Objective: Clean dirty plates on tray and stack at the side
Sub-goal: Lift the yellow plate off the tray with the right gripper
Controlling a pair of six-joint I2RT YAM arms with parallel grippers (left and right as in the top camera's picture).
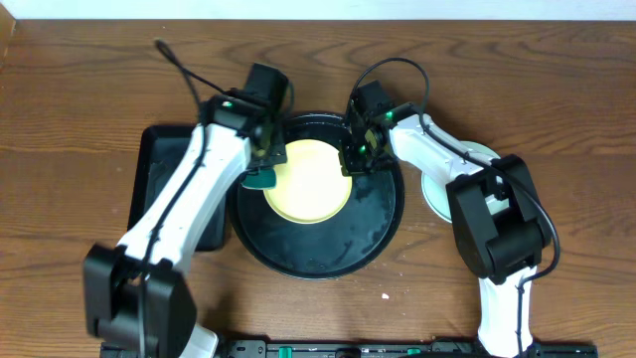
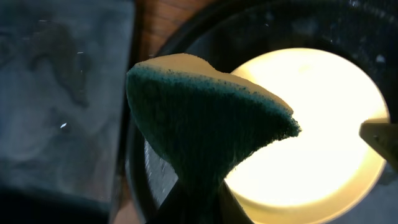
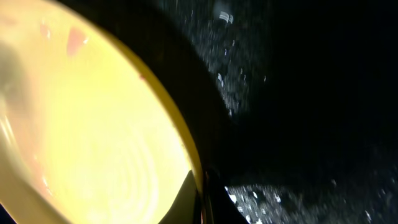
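Hard scrubbing with the sponge (image 2: 205, 118) pinched in the left gripper (image 1: 263, 165) could tug the yellow plate (image 1: 308, 187) from the right gripper (image 1: 356, 159), clamped on its right rim.

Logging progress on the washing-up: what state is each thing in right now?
yellow plate: on the round tray, rim apparently pinched by right gripper.
sponge: clamped in left gripper, at plate's left edge.
round tray: wet, speckled.
mint plate: off the tray to its right, partly hidden.
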